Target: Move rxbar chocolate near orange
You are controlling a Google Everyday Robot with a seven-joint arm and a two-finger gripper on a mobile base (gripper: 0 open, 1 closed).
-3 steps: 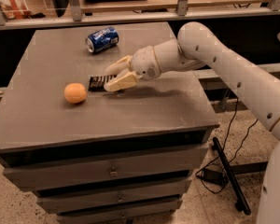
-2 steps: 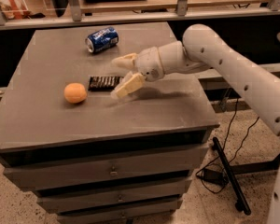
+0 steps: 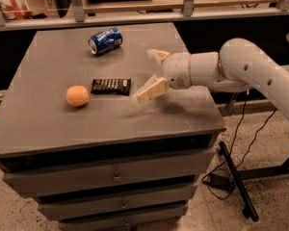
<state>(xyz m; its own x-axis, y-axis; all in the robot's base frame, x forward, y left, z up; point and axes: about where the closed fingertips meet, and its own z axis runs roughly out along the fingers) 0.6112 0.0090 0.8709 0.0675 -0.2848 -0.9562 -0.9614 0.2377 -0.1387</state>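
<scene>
The rxbar chocolate (image 3: pixel 111 86), a flat black bar with pale lettering, lies on the grey cabinet top (image 3: pixel 62 114) just right of the orange (image 3: pixel 78 96). The orange is small and round and sits a short gap from the bar's left end. My gripper (image 3: pixel 151 73) is open and empty, held above the surface a little to the right of the bar, with its two pale fingers (image 3: pixel 151 89) spread wide apart. The white arm reaches in from the right.
A blue soda can (image 3: pixel 105 40) lies on its side at the back of the cabinet top. Drawers run down the cabinet front. A railing and shelf stand behind. Cables and a black stand lie on the floor at the right.
My gripper has let go of the bar, opened wide and drawn back to the right. The bar now lies free next to the orange.
</scene>
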